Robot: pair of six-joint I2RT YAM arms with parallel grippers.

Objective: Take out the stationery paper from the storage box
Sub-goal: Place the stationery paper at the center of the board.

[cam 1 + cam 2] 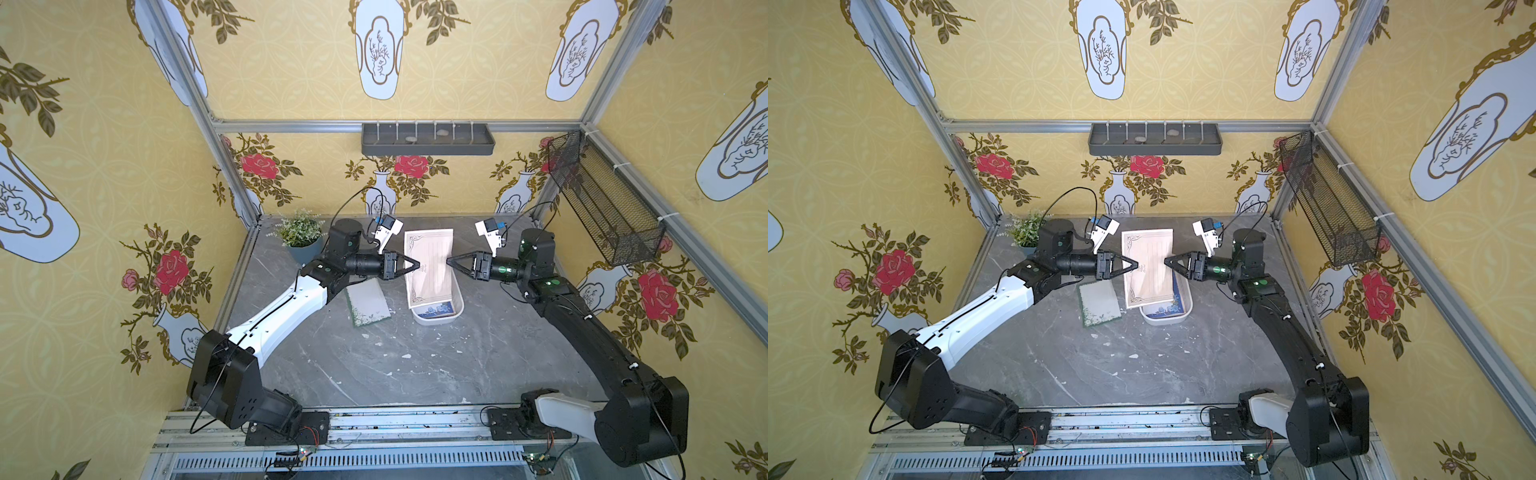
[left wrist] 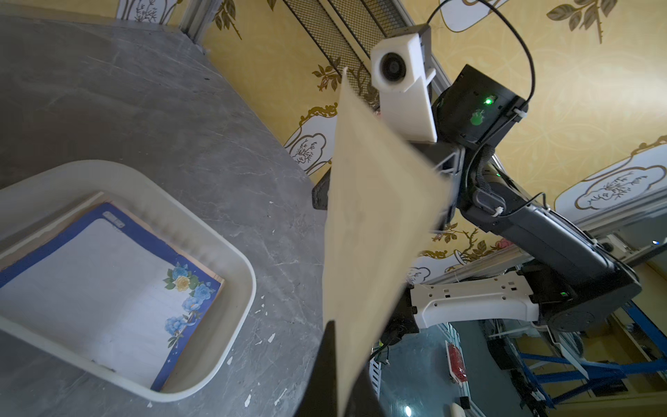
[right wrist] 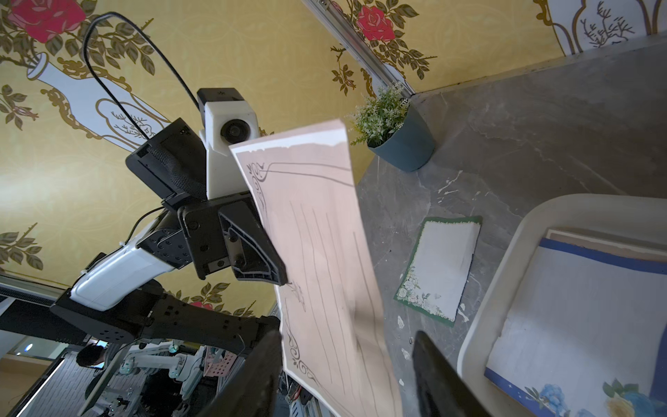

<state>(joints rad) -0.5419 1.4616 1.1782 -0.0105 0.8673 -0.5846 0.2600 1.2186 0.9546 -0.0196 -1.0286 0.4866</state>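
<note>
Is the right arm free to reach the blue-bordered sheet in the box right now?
Probably yes: the right claw is open, empty, by the storage box; the tan sheet in the left claw overhangs only part of the blue-bordered sheet.

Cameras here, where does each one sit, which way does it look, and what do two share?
Both top views: high overhead, looking down on the table, left arm, right arm, left gripper and right gripper.
Left wrist: on the left arm, looking past its own fingers at the tan sheet, storage box and right arm.
Right wrist: on the right arm, looking between its open fingers at the left gripper pinching that sheet.
Shared: both wrist views show the sheet and box.
</note>
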